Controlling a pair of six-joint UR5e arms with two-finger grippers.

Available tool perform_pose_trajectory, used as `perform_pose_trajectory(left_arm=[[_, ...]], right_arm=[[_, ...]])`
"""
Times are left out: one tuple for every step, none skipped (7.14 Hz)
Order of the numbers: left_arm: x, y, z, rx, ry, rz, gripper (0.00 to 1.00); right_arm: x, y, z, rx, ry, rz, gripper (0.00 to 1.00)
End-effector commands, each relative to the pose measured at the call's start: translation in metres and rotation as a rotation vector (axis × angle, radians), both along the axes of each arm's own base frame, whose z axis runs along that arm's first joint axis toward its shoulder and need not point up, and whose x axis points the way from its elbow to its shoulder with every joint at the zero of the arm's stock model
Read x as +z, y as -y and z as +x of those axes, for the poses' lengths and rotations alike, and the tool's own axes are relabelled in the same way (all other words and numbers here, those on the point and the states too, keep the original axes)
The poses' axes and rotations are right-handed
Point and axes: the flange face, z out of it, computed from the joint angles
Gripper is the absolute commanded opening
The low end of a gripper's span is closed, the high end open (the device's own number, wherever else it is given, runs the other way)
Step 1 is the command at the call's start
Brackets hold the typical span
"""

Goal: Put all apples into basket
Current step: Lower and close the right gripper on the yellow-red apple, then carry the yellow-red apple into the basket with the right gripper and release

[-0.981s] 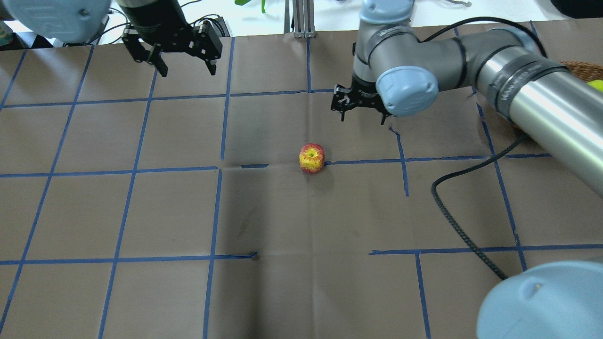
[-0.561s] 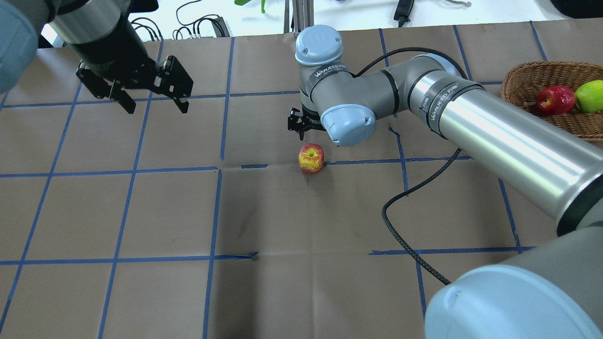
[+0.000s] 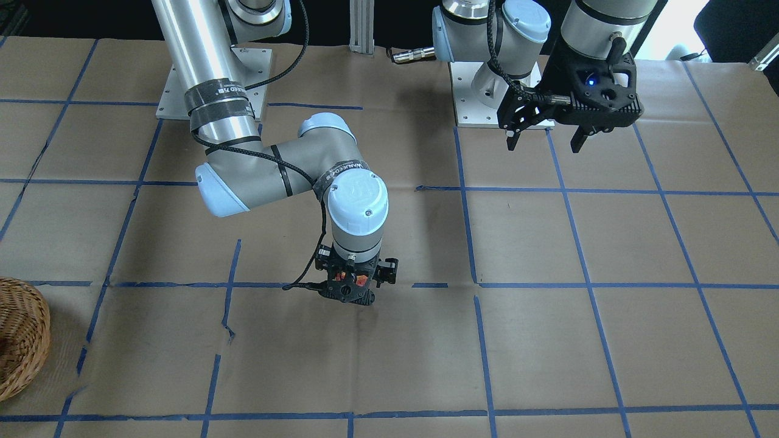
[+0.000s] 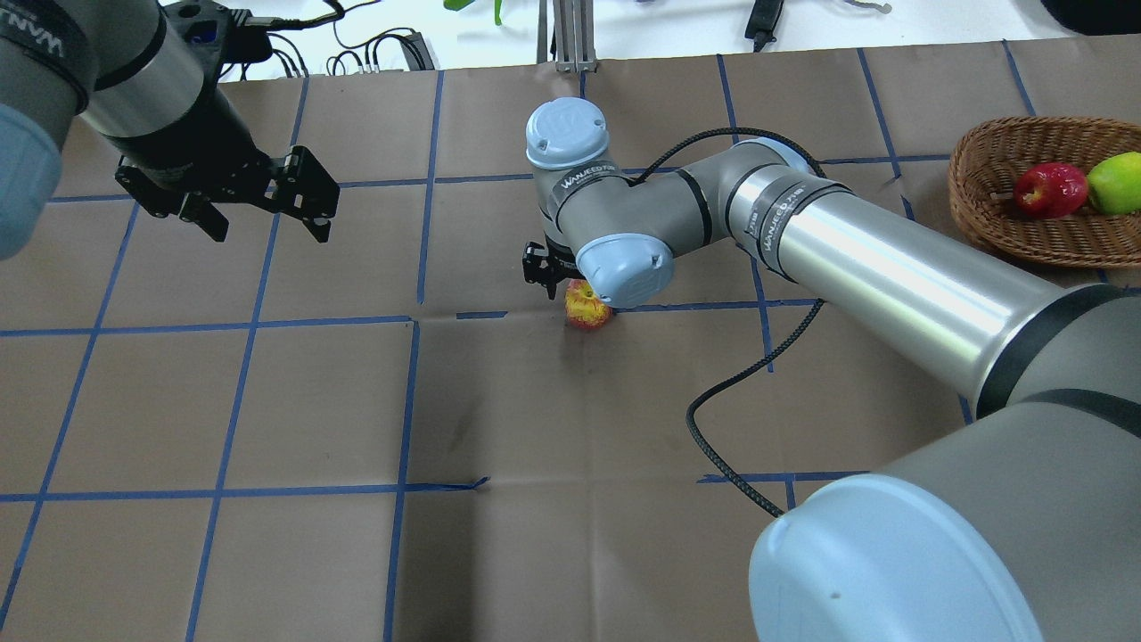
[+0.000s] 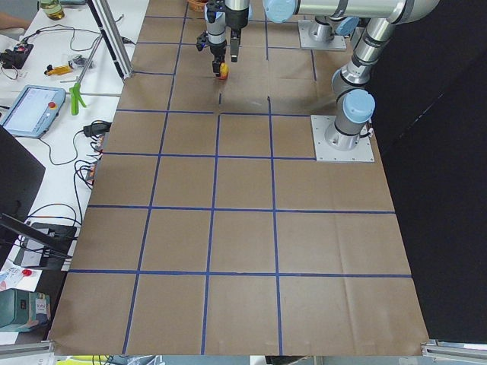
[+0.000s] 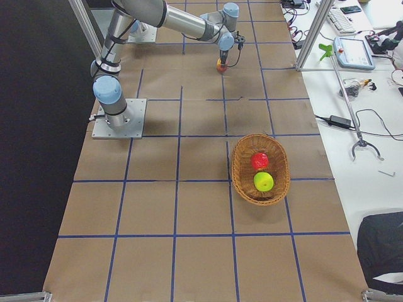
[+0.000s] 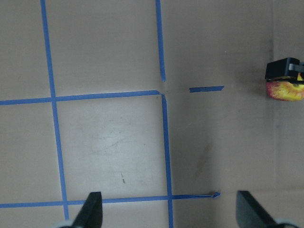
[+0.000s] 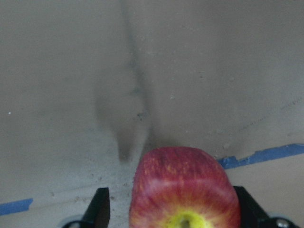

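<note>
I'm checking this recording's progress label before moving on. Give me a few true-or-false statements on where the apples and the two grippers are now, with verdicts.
1. Two apples lie in the basket. True: the red apple and the green apple.
2. The right gripper is shut on the red-yellow apple. False: its fingers stand open on either side of it, and the apple rests on the table.
3. The left gripper holds an apple. False: it is open and empty, over bare table away from the apple.
4. One apple is outside the basket. True: the red-yellow apple.
</note>
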Motion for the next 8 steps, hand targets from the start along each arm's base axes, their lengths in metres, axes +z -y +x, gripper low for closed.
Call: perform_pose_trajectory(left_arm=[[-0.001,0.01,0.001,0.025,-0.02,0.003,0.98],[0.004,0.012,-0.001,0.027,-0.045,-0.007,0.98],[0.007,0.007,-0.001,0.027,-0.042,-0.004,0.98],[0.005,0.006,-0.001,0.026,-0.039,0.008,0.98],[0.0,0.003,-0.001,0.026,-0.035,0.019,0.98],[-0.001,-0.001,-0.002,0.023,-0.035,0.022,0.98],[-0.003,0.0,-0.002,0.026,-0.036,0.054,0.98],[0.0,0.0,-0.002,0.024,-0.038,0.068,0.99]], right_arm=[[0.006,0.003,0.0,0.057,-0.009,-0.011,0.24],[0.039,0.015,-0.028,0.075,-0.005,-0.052,0.23],[0.079,0.034,-0.09,0.06,-0.028,-0.064,0.23],[0.104,0.054,-0.175,0.153,-0.033,-0.028,0.23],[0.123,0.069,-0.254,0.219,-0.037,-0.042,0.24],[0.124,0.079,-0.328,0.314,-0.07,-0.028,0.23],[0.119,0.084,-0.407,0.416,-0.072,-0.016,0.24],[0.108,0.09,-0.476,0.496,-0.082,-0.025,0.24]])
